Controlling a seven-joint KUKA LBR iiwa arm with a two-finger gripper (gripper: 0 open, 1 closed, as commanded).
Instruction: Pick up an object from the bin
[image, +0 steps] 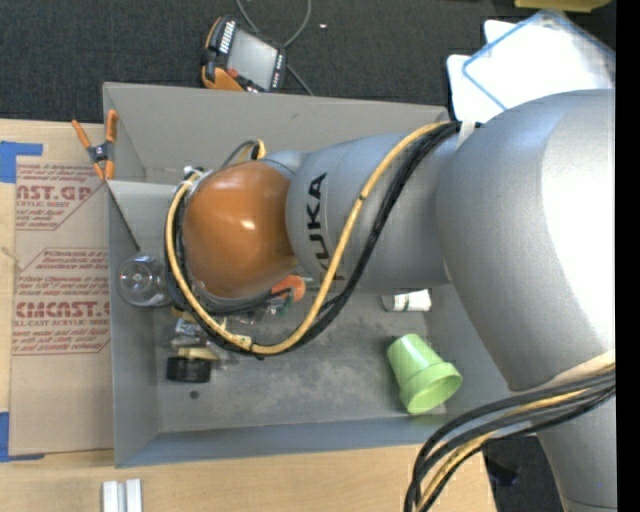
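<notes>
One green cup (423, 375) lies on the grey bin (300, 395) floor.

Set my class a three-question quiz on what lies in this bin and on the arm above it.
1. True or false: the green cup stands upright.
2. Which lies nearest the left wall of the bin? A) green cup B) clear item C) white piece
3. Fill in: the arm's wrist cover is ____ in colour.

Key: 1 false, it lies on its side; 2 B; 3 orange.
</notes>
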